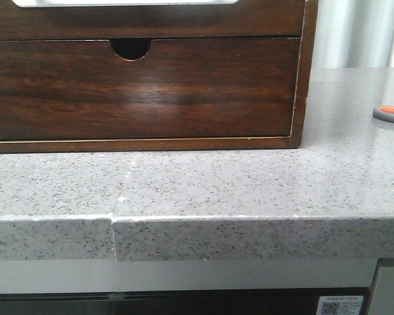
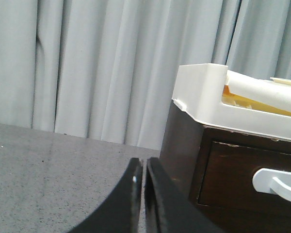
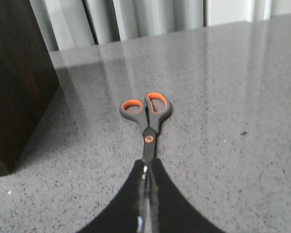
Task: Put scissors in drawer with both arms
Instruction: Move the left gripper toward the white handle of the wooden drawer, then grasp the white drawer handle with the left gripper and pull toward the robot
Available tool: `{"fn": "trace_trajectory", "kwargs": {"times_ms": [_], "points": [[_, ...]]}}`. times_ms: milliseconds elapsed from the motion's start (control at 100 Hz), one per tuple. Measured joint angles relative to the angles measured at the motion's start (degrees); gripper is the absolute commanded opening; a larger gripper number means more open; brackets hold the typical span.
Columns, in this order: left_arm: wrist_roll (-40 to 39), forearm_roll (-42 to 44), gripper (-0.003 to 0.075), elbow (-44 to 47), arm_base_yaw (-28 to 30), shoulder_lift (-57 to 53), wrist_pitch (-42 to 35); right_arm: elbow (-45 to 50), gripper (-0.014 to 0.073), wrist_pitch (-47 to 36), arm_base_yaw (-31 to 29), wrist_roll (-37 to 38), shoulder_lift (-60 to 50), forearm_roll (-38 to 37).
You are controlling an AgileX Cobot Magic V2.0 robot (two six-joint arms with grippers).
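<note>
Two arms are ours to work with, and each wrist camera shows its own claw. Our right claw (image 3: 146, 194) is clenched on nothing, above the blades of the scissors (image 3: 146, 114), which lie flat on the grey speckled tabletop (image 3: 233, 97); the orange handles with their grey edging point away from the fingers, and the dark pivot sits just beyond the fingertips. In the front view we see only a bit of those handles (image 1: 393, 113) at the far right edge, well apart from the wooden cabinet (image 1: 302, 72) that stands on the left and middle of the tabletop (image 1: 249, 184). Our left claw (image 2: 143, 194) is clenched on nothing, its dark fingers pressed together, just beside the cabinet's left side (image 2: 179, 141). From that wrist we see the upper drawer (image 2: 242, 170) with its white handle (image 2: 276, 182); it sits flush in the cabinet beneath a white tray (image 2: 203, 92) resting on top. The front view shows the lower drawer with the half-round notch (image 1: 130, 47), also shut, and above it a strip of the upper drawer (image 1: 144, 20). Pale curtains (image 2: 87, 63) hang behind.
</note>
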Motion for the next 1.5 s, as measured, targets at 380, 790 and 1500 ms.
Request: {"fn": "trace_trajectory", "kwargs": {"times_ms": [380, 790, 1500], "points": [[0.0, 5.2, 0.0295, 0.5, 0.0, 0.9, -3.6, 0.0, -0.0061, 1.6, 0.0, 0.2, 0.4, 0.0], [0.0, 26.5, 0.0295, -1.6, -2.3, 12.8, -15.4, 0.0, -0.0061, 1.6, 1.0, 0.2, 0.4, 0.0], [0.0, 69.9, 0.0293, -11.0, -20.7, 40.9, -26.8, 0.0, -0.0061, 1.7, 1.0, 0.2, 0.4, 0.0]]}}
